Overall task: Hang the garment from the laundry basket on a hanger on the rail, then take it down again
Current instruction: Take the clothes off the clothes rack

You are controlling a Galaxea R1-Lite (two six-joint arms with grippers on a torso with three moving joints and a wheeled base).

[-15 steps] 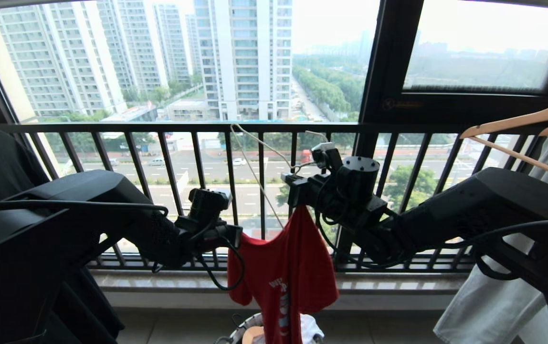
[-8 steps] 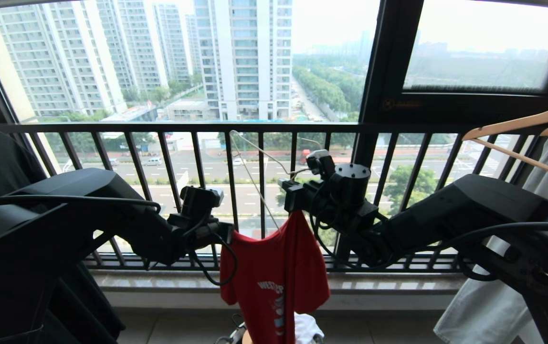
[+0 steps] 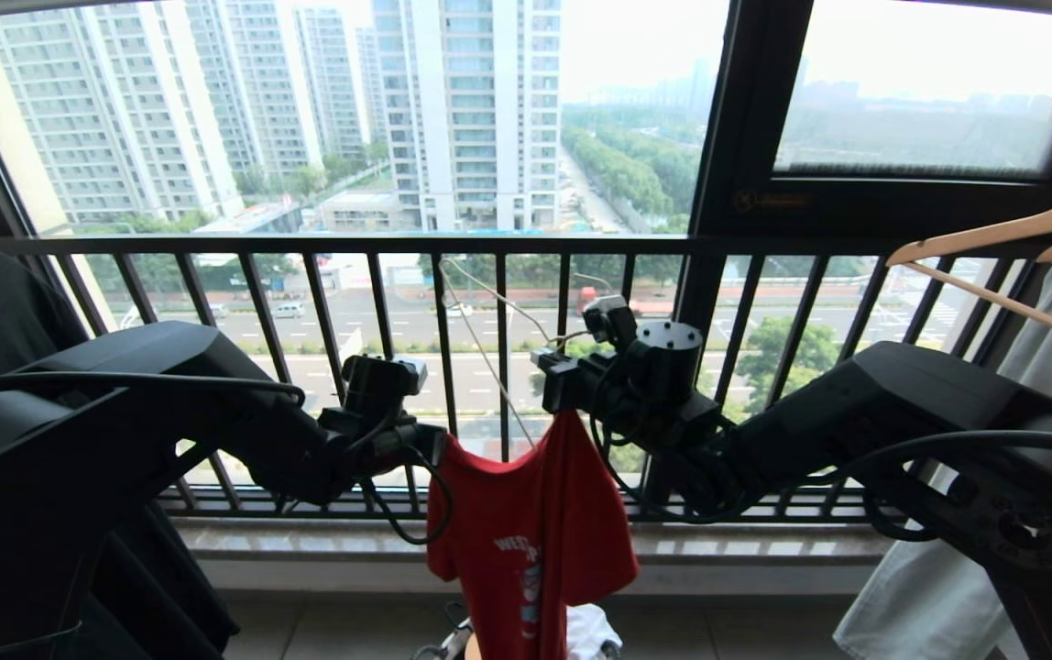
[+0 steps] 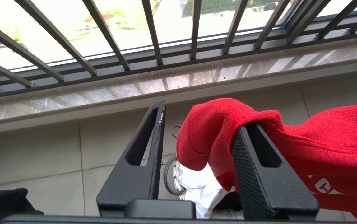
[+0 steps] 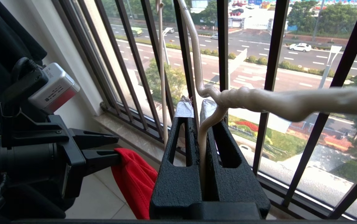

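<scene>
- The red short-sleeved cotton T-shirt [image 3: 535, 532] is soft, light and limp; it is suspended between both arms, above the small round laundry basket [image 4: 178, 174] on the floor.
- The thin white wire hanger [image 5: 203, 93] is stiff but springy; it is best taken near its twisted neck.
- The right end effector [image 5: 197, 107] is pressed together on the hanger wire.
- The left end effector [image 4: 197, 140] is spread; shirt fabric is draped over one finger.
- Compared with the earlier frame, the left fingers have parted and the shirt is lower.
</scene>
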